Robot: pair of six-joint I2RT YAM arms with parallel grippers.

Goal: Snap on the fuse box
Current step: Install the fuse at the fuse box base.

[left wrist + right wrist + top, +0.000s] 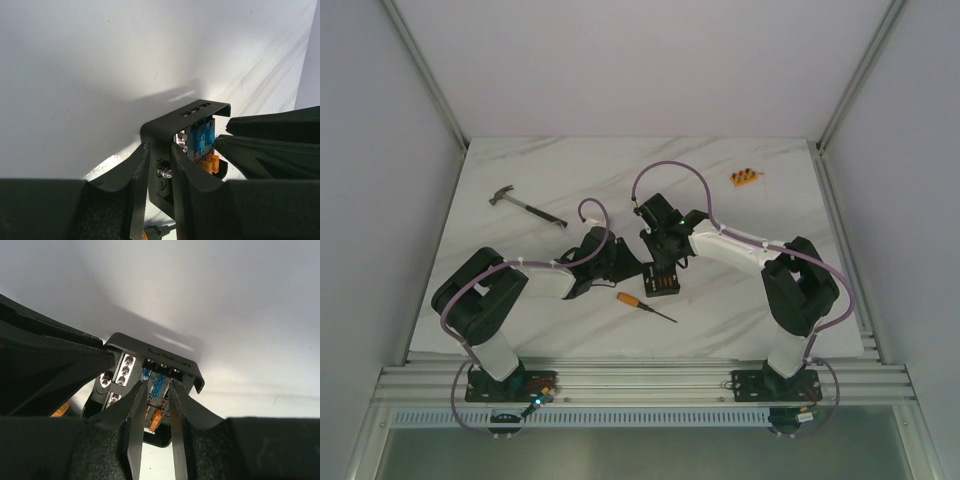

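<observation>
Black plastic fuse box (663, 282) is lying near the middle of the marbled table (770, 300), between the two arms, with both grippers meeting over it. Left gripper (160, 155) is clamping one side wall of the fuse box, a small screw showing in the slot between its fingers, and is judged to be steadying it. Right gripper (157, 390) is hovering at the open face with its jaws slightly parted and nothing seen clamped between them. Its tips are lying just over the row of blue and orange fuses (159, 385), and whether they are touching one cannot be told. A slotted black hood (200, 107) is arching over the far end of the box while the fuses and silver terminals are showing in the open. The snapping-on is therefore judged not yet finished, and the covering part is likely needing to be pressed home all round. Whether the hood is a separate lid or part of the box cannot be told, nor whether any catch is engaging. The fingers are hiding the near half of the box in both wrist views, and the right wrist is half covering it in the overhead view. A screwdriver (642, 305) is lying just beside the box, with a hammer (525, 206) and a small orange block (746, 177) well apart from it.
</observation>
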